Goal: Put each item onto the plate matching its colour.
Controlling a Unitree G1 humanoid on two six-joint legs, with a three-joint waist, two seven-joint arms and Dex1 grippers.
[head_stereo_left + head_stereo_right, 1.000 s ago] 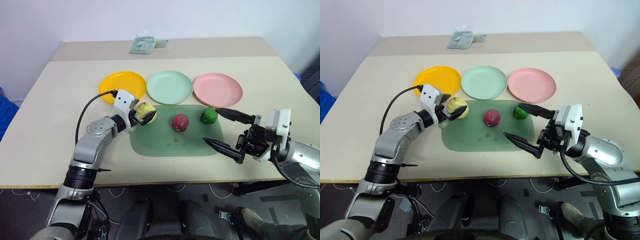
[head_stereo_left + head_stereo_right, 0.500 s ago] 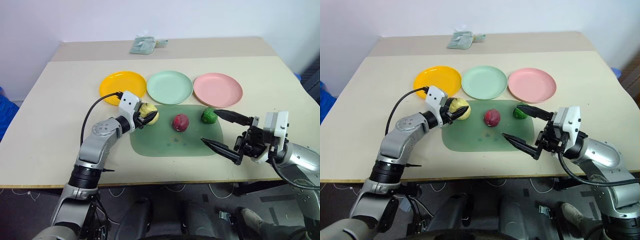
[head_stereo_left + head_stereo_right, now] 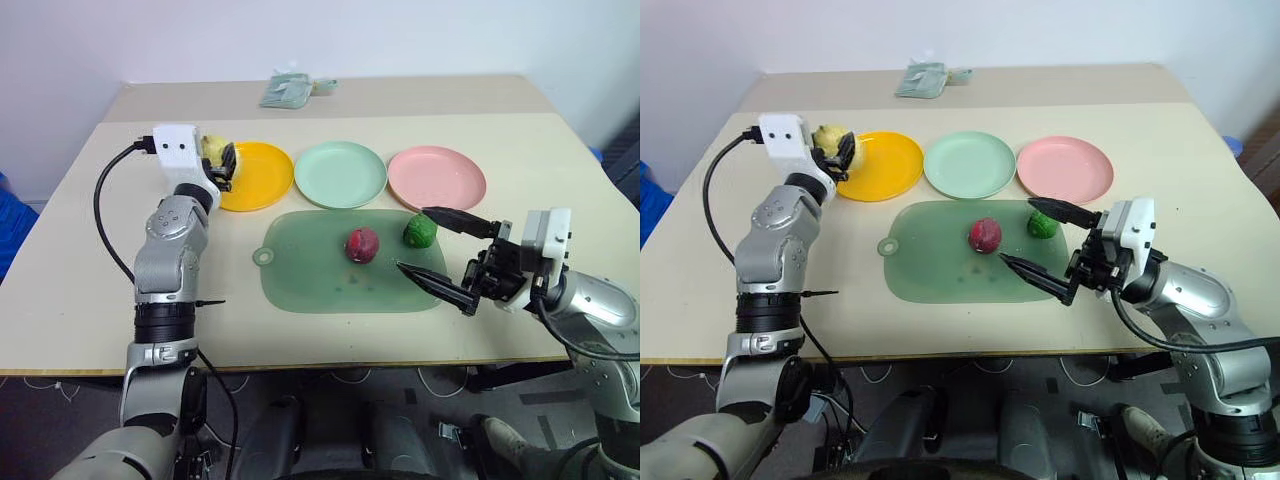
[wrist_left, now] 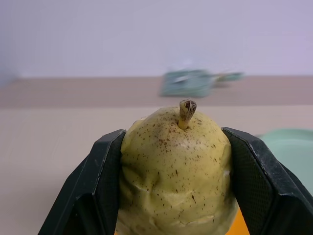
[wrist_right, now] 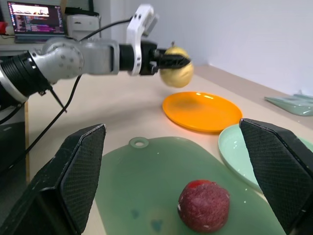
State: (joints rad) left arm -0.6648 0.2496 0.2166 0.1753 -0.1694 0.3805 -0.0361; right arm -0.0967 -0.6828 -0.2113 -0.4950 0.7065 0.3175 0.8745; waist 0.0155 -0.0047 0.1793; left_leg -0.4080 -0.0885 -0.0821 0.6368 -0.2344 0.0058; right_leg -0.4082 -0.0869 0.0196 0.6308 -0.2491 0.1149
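**benchwatcher:** Three fruits, three plates, and one is mid-carry. The left gripper (image 3: 843,152) has its fingers (image 4: 100,171) clamped on both flanks of the yellow pear (image 3: 830,140), held in the air over the outer rim of the orange-yellow plate (image 3: 885,170), on the side toward the tabletop's left edge. My worry: if it lets go from there, the pear looks close enough to the rim to clip it and roll off onto the tabletop (image 3: 1160,130)

**servo_dan:** yeah, and that pear is lumpy, wider at the base, speckled skin with a little brown stem (image 4: 186,112). The pads only touch its sides, so a tilt could make it slip or land crooked. A rounded toy on a glossy shallow plate probably won't sit still either

**benchwatcher:** What about the other side?

**servo_dan:** right gripper (image 3: 1038,249) has its fingers spread wide, holding nothing, hovering at the right end of the dark green mat (image 3: 940,270). The green knobbly fruit (image 3: 1042,225) sits just beyond one fingertip, so a careless sweep could knock it off the mat. The dark red fruit (image 3: 984,236) is round with a dull matte skin, mid-mat, apart from both grippers

**benchwatcher:** The mint green plate (image 3: 969,164) and pink plate (image 3: 1064,169) are both bare, smooth plastic, in a row toward the far edge
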